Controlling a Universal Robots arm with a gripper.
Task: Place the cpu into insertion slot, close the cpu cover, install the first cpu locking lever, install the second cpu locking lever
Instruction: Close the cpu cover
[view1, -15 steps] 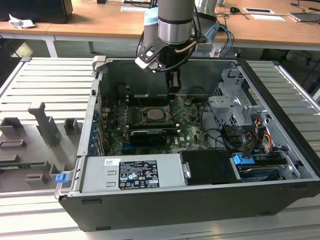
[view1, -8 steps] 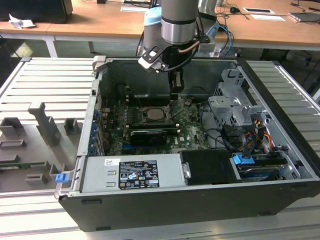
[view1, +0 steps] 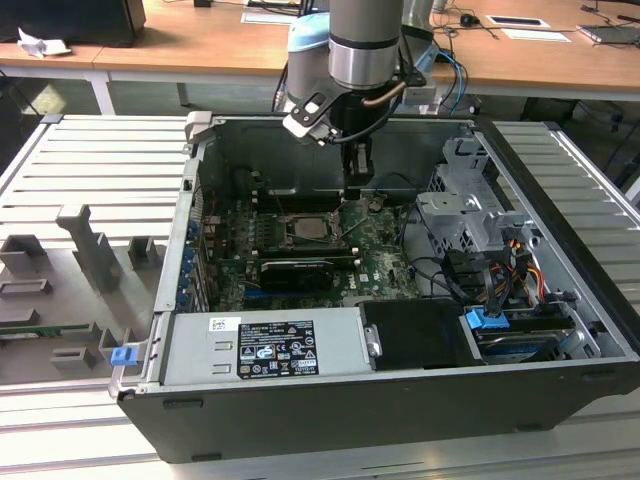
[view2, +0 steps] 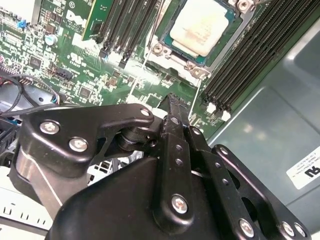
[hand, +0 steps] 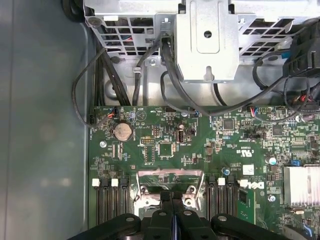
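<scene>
Shut tight, the gripper (view1: 357, 186) has its two fingers pressed together with nothing between them. It hangs low inside the open computer case (view1: 560, 250), over the green board (hand: 165, 135). Its tip is just beside one corner of the insertion slot (view1: 292, 228). The slot sits near the middle of the board, a bit closer to the case's far wall in the exterior view.

The cpu (view2: 202, 27) already lies flat in the slot, so I think that step is done. The cpu cover (view2: 176, 61) looks folded down around the chip, so that step seems done too.

A thin wire lever (view2: 196, 97) runs close by the fingertips in the second wrist view. I cannot tell if either lever is hooked down. The two lever steps look like the part left to do.
</scene>
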